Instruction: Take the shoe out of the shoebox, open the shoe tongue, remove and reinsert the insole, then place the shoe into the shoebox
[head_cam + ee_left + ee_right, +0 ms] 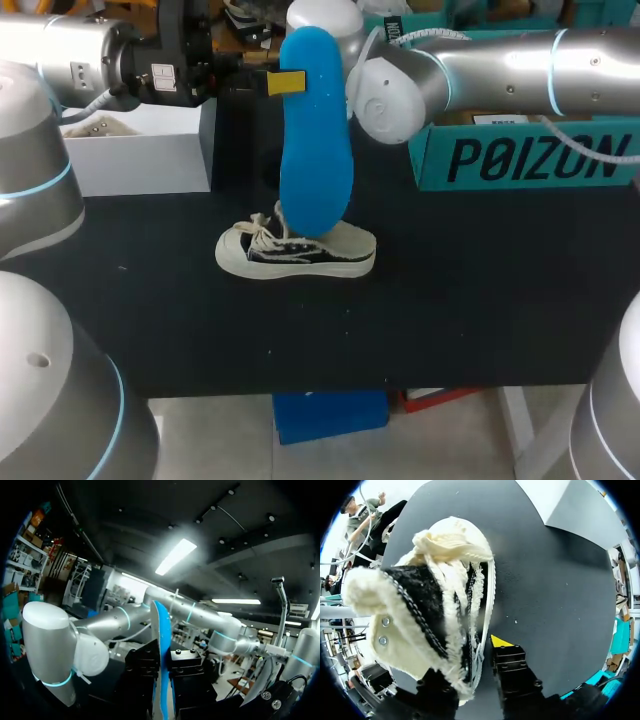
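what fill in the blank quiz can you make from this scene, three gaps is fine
1. The left gripper is shut on the ___ insole.
2. The shoe rests on the ___ table.
3. In the head view the shoe's toe points toward the robot's ___ side.

Missing words: blue; black; left

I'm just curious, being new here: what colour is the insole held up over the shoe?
The insole is bright blue; the head view shows it best.
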Robot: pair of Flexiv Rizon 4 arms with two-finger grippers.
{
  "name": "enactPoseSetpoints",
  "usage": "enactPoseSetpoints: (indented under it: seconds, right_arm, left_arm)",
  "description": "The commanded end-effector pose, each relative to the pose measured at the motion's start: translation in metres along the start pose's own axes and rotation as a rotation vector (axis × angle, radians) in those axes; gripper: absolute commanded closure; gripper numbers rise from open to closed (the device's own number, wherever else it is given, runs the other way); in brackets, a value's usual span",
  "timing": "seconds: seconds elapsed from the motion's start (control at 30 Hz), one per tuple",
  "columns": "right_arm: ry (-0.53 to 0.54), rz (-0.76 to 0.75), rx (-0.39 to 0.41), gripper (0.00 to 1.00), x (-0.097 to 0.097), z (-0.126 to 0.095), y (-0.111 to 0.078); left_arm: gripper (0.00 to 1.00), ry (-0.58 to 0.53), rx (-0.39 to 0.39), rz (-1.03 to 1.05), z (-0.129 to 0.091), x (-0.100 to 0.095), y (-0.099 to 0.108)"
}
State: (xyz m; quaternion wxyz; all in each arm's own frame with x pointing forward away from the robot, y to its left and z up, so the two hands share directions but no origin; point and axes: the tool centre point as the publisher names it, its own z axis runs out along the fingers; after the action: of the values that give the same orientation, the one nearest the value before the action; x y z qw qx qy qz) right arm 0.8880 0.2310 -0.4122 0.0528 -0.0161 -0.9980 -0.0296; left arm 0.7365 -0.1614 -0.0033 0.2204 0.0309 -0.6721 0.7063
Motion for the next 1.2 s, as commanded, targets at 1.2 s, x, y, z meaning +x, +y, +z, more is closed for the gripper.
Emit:
enactPoseSetpoints:
  seconds: [1.2]
  right_arm:
    - [-0.271,0.776,0.201,1.00,-0.034,-0.088,-0.058]
  left_arm:
    - [1.00,-0.004,0.002,0.001,0.001,0.001,0.001]
